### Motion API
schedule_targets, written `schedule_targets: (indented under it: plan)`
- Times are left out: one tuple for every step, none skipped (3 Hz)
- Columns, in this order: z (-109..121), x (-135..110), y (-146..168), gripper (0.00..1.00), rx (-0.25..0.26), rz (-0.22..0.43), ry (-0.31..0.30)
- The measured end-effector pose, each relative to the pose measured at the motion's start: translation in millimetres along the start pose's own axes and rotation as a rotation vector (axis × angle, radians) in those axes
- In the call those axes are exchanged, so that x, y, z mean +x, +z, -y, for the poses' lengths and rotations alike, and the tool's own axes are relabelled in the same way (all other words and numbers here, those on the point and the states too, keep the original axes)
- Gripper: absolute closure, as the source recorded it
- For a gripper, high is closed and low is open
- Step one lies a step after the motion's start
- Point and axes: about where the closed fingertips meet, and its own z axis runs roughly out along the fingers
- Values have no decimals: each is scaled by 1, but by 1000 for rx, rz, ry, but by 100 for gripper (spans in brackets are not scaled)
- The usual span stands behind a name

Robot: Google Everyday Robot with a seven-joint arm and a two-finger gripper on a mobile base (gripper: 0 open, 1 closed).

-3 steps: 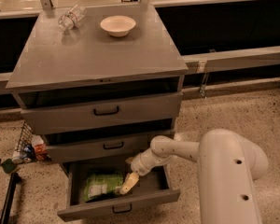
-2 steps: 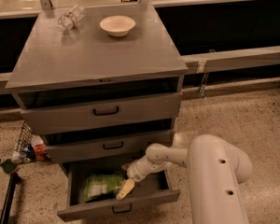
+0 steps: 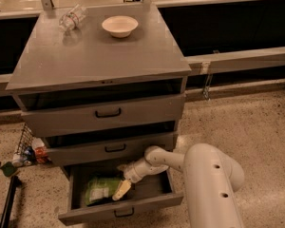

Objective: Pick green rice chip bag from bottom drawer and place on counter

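1. Robot's white arm reaches down & left from lower right. It puts the claw inside the open bottom drawer, just below the mid drawer's front.
2. Claw state: wide open. It isn't gripping anything.
3. Green rice chip bag lies flat on the drawer floor just left of claw, white label panel up. Claw's tip meets or overlaps the bag's right edge; actual contact can't be confirmed.
4. Mid drawer & top drawer sit directly above claw. Each has a black handle on its front and a dark gap above it.
5. Grey worktop is well above claw, capping the cabinet.
6. On worktop, far above claw: white bowl toward the back. Clear plastic bottle lies on its side left of bowl, near back-left corner.
7. Wire basket w/ small items sits on speckled floor, well left of claw, beside cabinet.
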Motion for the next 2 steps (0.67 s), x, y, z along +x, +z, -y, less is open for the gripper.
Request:
schedule_targets:
  plan:
    - [17,-9,16,0,17,48,-17]
    - [27,-11,38,0,57,62,-2]
